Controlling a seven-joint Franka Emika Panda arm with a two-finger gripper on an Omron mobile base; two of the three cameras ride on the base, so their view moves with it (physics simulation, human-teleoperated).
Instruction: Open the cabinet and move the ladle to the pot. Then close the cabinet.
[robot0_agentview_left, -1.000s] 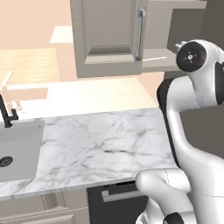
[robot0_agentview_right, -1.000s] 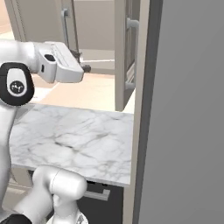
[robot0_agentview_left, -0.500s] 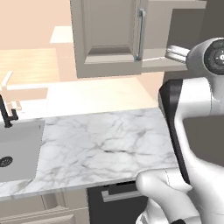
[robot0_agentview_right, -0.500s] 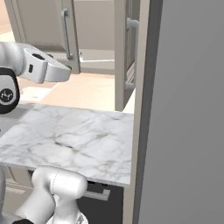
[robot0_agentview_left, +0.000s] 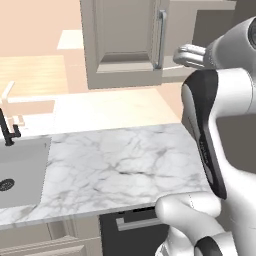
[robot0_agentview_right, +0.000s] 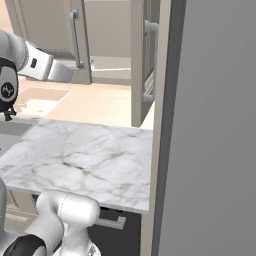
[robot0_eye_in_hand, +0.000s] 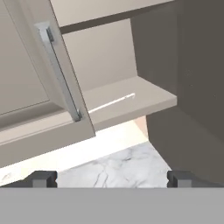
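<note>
Jaws wide apart, holding nothing; I see the gripper (robot0_eye_in_hand: 111, 178) facing the cabinet (robot0_eye_in_hand: 127, 94). Its right door (robot0_agentview_right: 145, 60) stands swung out, left door (robot0_eye_in_hand: 39, 92) closed with silver bar handle (robot0_eye_in_hand: 59, 72). A thin pale streak lies on its lower shelf. Marble counter (robot0_agentview_left: 115, 170) sits below it, sink (robot0_agentview_left: 20, 172) left of that.

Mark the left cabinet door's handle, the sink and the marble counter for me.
handle (robot0_agentview_left: 160, 39), left base view, middle of the silver bar on the left door.
sink (robot0_agentview_left: 20, 175), left base view, bare basin floor.
counter (robot0_agentview_left: 125, 170), left base view, bare marble near the middle.
</note>
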